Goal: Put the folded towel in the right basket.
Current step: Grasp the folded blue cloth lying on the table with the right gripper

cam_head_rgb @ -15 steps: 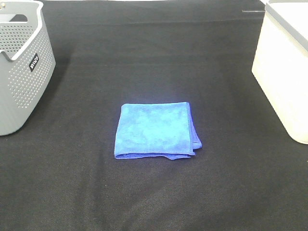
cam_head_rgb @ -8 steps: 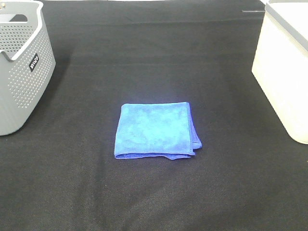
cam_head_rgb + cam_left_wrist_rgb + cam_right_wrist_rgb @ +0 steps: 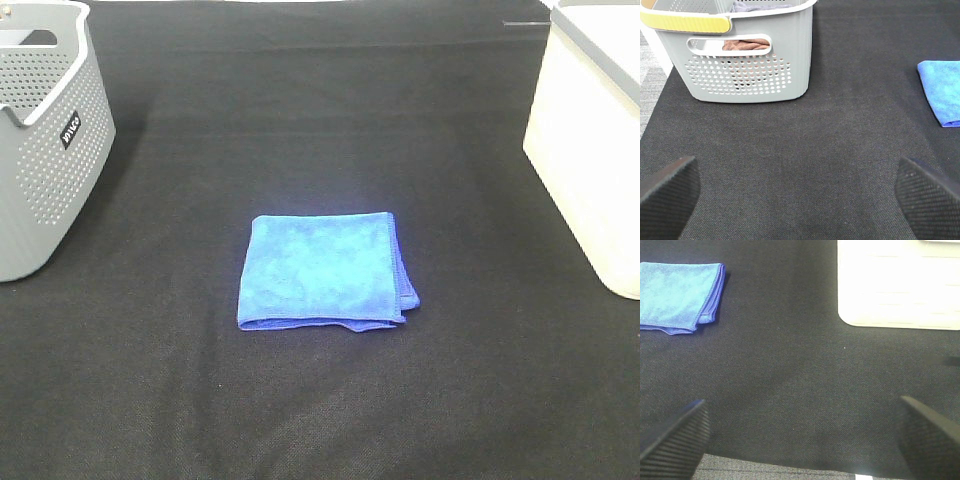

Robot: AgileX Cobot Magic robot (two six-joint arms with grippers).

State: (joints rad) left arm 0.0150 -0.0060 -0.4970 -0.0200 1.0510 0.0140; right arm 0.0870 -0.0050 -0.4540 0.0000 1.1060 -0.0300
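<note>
The folded blue towel point(image 3: 323, 270) lies flat on the black mat in the middle of the exterior view. It also shows in the left wrist view point(image 3: 942, 92) and the right wrist view point(image 3: 679, 296). The right basket point(image 3: 596, 140) is white and stands at the right edge; it shows in the right wrist view point(image 3: 897, 285) too. My left gripper point(image 3: 797, 200) is open and empty above the mat, between the grey basket and the towel. My right gripper point(image 3: 800, 437) is open and empty, between the towel and the white basket. Neither arm shows in the exterior view.
A grey perforated basket point(image 3: 45, 140) with a yellow handle point(image 3: 687, 22) stands at the far left and holds brown and grey cloths point(image 3: 745, 44). The black mat point(image 3: 320, 400) covers the table; its near edge shows in the right wrist view point(image 3: 780, 471).
</note>
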